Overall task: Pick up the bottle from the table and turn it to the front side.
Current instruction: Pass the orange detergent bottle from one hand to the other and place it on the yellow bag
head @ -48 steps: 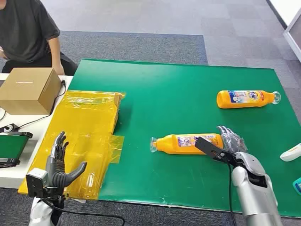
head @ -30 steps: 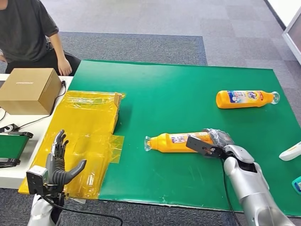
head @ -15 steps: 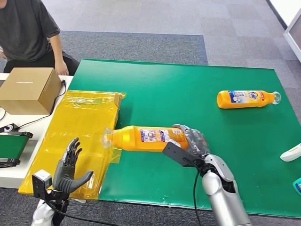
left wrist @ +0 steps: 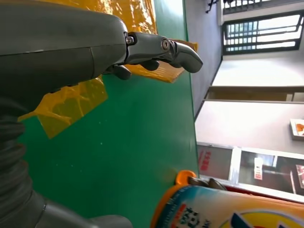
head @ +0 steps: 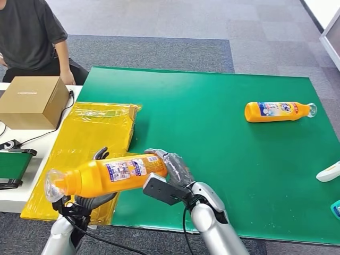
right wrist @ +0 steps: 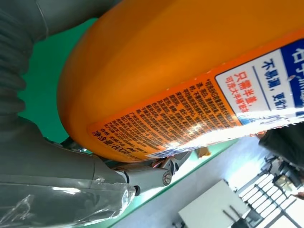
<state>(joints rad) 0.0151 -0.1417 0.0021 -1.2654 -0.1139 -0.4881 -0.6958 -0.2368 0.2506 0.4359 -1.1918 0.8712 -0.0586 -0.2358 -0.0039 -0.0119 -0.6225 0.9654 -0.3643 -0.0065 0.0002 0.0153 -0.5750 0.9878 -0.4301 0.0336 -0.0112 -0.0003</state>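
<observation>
Bottle (head: 106,174) of orange detergent, gripped at its base by the right hand (head: 173,169), hangs above the yellow plastic sheet (head: 90,135); the left hand (head: 93,197) waits open-fingered beneath, a second bottle (head: 277,111) lying well apart.

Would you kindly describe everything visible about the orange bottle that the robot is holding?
The orange bottle looks like glossy plastic, with a printed blue, white and red label and a clear cap. It is lifted off the green table, lying nearly level, cap toward the robot's left. The right hand grips its base end; the left hand sits under its neck end, contact unclear.
</observation>
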